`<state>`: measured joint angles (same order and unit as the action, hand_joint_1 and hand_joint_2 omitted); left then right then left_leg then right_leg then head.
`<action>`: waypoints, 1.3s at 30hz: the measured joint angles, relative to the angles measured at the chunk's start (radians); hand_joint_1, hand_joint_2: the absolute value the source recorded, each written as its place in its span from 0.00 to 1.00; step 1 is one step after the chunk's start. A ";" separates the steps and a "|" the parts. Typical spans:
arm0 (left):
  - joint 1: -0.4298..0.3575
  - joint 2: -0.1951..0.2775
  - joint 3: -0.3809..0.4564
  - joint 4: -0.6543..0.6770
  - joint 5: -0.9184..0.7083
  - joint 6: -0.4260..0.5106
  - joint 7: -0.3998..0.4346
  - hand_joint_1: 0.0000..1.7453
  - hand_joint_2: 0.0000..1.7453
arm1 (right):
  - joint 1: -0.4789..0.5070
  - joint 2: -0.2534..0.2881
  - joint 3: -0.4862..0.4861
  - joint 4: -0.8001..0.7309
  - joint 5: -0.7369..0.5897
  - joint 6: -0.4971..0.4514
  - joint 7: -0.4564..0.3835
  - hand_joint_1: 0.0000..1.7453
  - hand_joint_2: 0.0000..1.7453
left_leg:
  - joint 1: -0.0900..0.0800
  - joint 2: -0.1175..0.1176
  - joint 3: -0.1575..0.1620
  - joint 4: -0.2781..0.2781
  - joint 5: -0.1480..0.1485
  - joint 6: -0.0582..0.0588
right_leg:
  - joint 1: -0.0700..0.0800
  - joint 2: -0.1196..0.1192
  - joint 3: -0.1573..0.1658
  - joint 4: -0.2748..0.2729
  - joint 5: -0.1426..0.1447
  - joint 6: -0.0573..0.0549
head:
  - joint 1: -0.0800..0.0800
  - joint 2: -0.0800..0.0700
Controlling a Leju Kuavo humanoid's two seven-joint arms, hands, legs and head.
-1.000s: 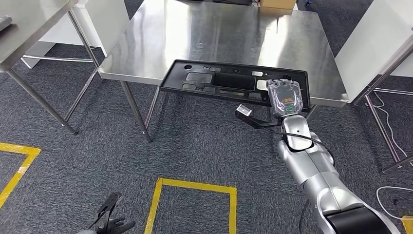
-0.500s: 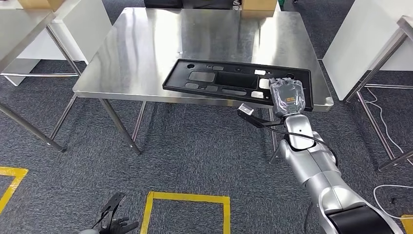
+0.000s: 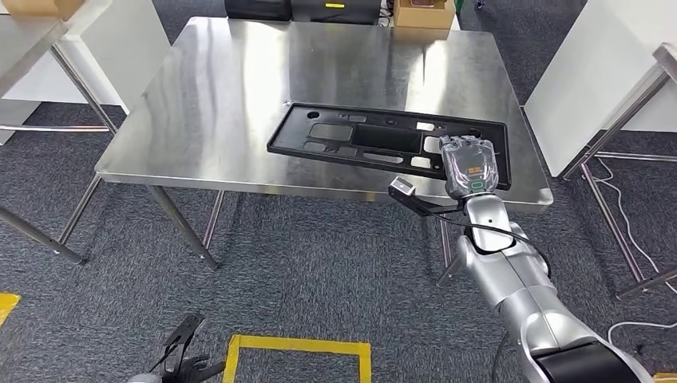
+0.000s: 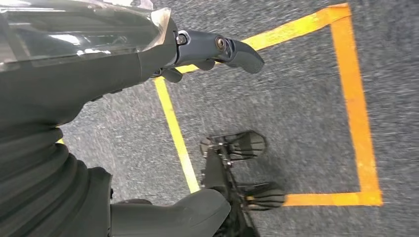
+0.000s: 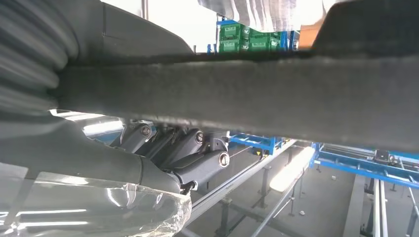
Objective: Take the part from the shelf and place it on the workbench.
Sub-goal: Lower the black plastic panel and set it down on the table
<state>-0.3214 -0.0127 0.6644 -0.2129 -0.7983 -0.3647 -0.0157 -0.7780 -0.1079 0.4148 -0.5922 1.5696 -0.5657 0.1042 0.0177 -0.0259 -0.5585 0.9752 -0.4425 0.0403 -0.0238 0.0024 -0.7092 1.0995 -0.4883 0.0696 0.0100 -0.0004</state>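
Right hand (image 3: 469, 163) gripping black part (image 3: 375, 137) at its right end, arm extended forward | part over steel workbench (image 3: 239, 96), near front edge | left hand (image 4: 148, 54) hanging low above carpet, fingers loosely apart, holding nothing

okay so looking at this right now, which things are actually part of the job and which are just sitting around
Part of the job:
- black part, over the workbench
- workbench, steel top
- right hand, gripping the part's end

Just lying about:
- cardboard box beyond the bench
- yellow floor tape
- white cable on the carpet
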 joint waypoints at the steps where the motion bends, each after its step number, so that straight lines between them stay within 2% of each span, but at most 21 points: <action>1: 0.001 0.000 0.000 0.000 0.000 0.000 0.000 0.00 1.00 | 0.003 -0.002 0.000 0.001 0.000 -0.001 0.000 1.00 1.00 | 0.002 0.000 0.014 0.002 -0.014 -0.008 | -0.002 -0.009 0.013 -0.064 0.060 0.012 | 0.000 0.000; 2: 0.001 -0.001 0.000 0.000 0.000 0.000 0.000 0.00 1.00 | 0.006 -0.003 0.000 0.002 0.000 -0.002 0.001 1.00 1.00 | 0.001 0.000 0.024 0.002 -0.027 -0.016 | -0.001 -0.014 0.027 -0.108 0.110 0.012 | 0.001 0.000; 3: 0.001 0.000 0.000 0.000 0.000 0.001 0.000 0.00 1.00 | 0.008 -0.003 0.000 0.003 0.000 -0.003 0.002 1.00 1.00 | -0.001 0.001 0.031 0.002 -0.036 -0.024 | 0.001 -0.019 0.035 -0.128 0.141 0.002 | 0.001 0.000; 6: 0.000 0.000 0.000 0.000 0.000 0.001 0.000 0.00 1.00 | 0.004 -0.006 0.000 0.001 0.000 -0.006 0.003 1.00 1.00 | 0.003 0.011 0.022 0.039 -0.033 -0.037 | 0.001 -0.014 0.059 -0.130 0.133 -0.046 | -0.003 0.000; 9: 0.001 -0.002 0.000 0.001 0.000 0.001 0.000 0.00 1.00 | 0.009 -0.006 0.000 0.001 0.000 -0.006 0.003 1.00 1.00 | 0.009 0.022 -0.083 0.213 -0.042 -0.048 | 0.003 -0.008 0.093 -0.136 0.110 -0.077 | -0.006 0.000; 11: 0.004 -0.002 0.000 0.001 0.000 0.001 0.000 0.00 1.00 | 0.016 -0.004 0.000 0.001 0.000 -0.006 0.003 1.00 1.00 | 0.009 0.023 -0.157 0.297 -0.106 -0.054 | 0.006 -0.005 0.118 -0.136 0.090 -0.088 | -0.006 0.000; 12: 0.005 -0.002 0.000 0.001 0.000 0.001 0.000 0.00 1.00 | 0.018 -0.003 0.000 0.001 0.000 -0.006 0.003 1.00 1.00 | 0.009 0.023 -0.178 0.302 -0.129 -0.054 | 0.008 -0.003 0.131 -0.136 0.079 -0.088 | -0.006 0.000; 13: 0.006 -0.002 0.000 0.001 0.000 0.001 0.000 0.00 1.00 | 0.019 -0.003 0.000 0.001 0.000 -0.006 0.003 1.00 1.00 | 0.009 0.023 -0.185 0.276 -0.129 -0.052 | 0.009 -0.001 0.146 -0.136 0.068 -0.088 | -0.006 0.000; 14: 0.006 -0.002 0.000 0.001 0.000 0.001 0.000 0.00 1.00 | 0.019 -0.003 0.000 0.001 0.001 -0.006 0.003 1.00 1.00 | 0.009 0.023 -0.176 0.224 -0.099 -0.049 | 0.009 0.000 0.161 -0.136 0.057 -0.086 | -0.006 0.000; 16: 0.006 -0.001 0.000 0.001 0.000 0.002 0.000 0.00 1.00 | 0.018 -0.002 0.000 0.001 0.001 -0.006 0.003 1.00 1.00 | 0.007 0.024 -0.138 0.086 0.015 -0.039 | 0.012 0.001 0.187 -0.135 0.035 -0.079 | -0.006 0.000; 18: 0.005 0.000 0.000 0.001 0.000 0.002 0.000 0.00 1.00 | 0.012 0.000 0.000 0.000 0.001 -0.006 0.003 1.00 1.00 | 0.003 0.025 -0.112 0.010 0.080 -0.028 | 0.018 0.003 0.205 -0.137 0.017 -0.067 | -0.006 0.000; 21: 0.004 0.000 0.000 0.001 0.000 0.002 0.000 0.00 1.00 | 0.001 0.002 0.000 -0.003 0.001 -0.006 0.002 1.00 1.00 | -0.001 0.022 -0.086 -0.003 0.074 -0.009 | 0.022 0.005 0.218 -0.122 0.009 -0.044 | -0.006 0.000; 23: 0.003 0.000 0.000 0.001 0.002 0.002 -0.001 0.00 1.00 | -0.004 0.003 0.001 -0.004 0.001 -0.005 0.001 1.00 1.00 | -0.002 0.020 -0.061 -0.005 0.069 0.005 | 0.020 0.005 0.184 -0.054 -0.008 -0.037 | -0.005 0.000; 26: 0.004 0.001 0.000 0.001 0.004 0.002 -0.003 0.00 1.00 | -0.002 0.005 0.005 -0.004 0.000 -0.002 0.000 1.00 1.00 | -0.003 0.016 -0.043 -0.005 0.053 0.015 | 0.017 0.004 0.046 0.139 -0.067 -0.040 | -0.004 0.000; 28: 0.007 0.000 0.000 0.001 0.007 0.002 -0.004 0.00 1.00 | 0.001 0.006 0.008 -0.004 0.000 0.005 0.001 1.00 1.00 | -0.005 0.010 -0.026 -0.005 0.036 0.014 | 0.017 0.004 -0.008 0.162 -0.098 -0.041 | -0.004 0.000; 29: 0.008 0.000 0.000 0.001 0.008 0.002 -0.005 0.00 1.00 | 0.002 0.006 0.010 -0.004 0.000 0.008 0.002 1.00 1.00 | -0.006 0.007 -0.013 -0.005 0.026 0.013 | 0.017 0.004 -0.010 0.122 -0.085 -0.036 | -0.004 0.000; 30: 0.009 -0.002 0.000 0.001 0.010 0.002 -0.005 0.00 1.00 | 0.002 0.007 0.013 -0.004 0.001 0.011 0.002 1.00 1.00 | -0.006 0.004 -0.002 -0.006 0.016 0.011 | 0.018 0.004 -0.001 0.058 -0.046 -0.029 | -0.004 0.000; 32: 0.010 -0.004 0.000 0.002 0.010 0.002 -0.005 0.00 1.00 | 0.000 0.009 0.017 -0.004 -0.001 0.016 0.002 1.00 1.00 | -0.009 0.001 0.017 -0.005 -0.005 0.005 | 0.022 0.002 0.023 -0.081 0.060 -0.021 | -0.003 0.000; 34: 0.011 -0.005 0.001 0.003 0.010 0.002 -0.005 0.00 1.00 | -0.004 0.016 0.020 -0.004 -0.010 0.025 -0.007 1.00 1.00 | -0.012 -0.001 0.027 -0.003 -0.020 -0.006 | 0.027 0.000 0.038 -0.148 0.117 -0.035 | -0.003 0.000; 37: 0.011 -0.003 0.001 0.002 0.011 0.000 -0.006 0.00 1.00 | -0.014 0.033 0.020 -0.003 -0.025 0.037 -0.037 1.00 1.00 | -0.013 0.006 0.026 0.038 -0.035 -0.020 | 0.016 0.000 0.070 -0.159 0.142 -0.069 | -0.005 0.000; 39: 0.011 -0.003 0.001 0.002 0.011 -0.002 -0.006 0.00 1.00 | -0.023 0.048 0.020 0.000 -0.028 0.043 -0.052 1.00 1.00 | -0.009 0.014 -0.027 0.137 -0.062 -0.030 | 0.013 0.000 0.089 -0.159 0.142 -0.086 | -0.006 0.000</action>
<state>-0.3099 -0.0153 0.6651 -0.2110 -0.7869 -0.3668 -0.0219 -0.8010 -0.0598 0.4346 -0.5918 1.5413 -0.5222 0.0527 0.0084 -0.0117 -0.5859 1.1117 -0.5044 0.0105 -0.0111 0.0025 -0.6204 0.9409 -0.3460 -0.0167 0.0036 -0.0004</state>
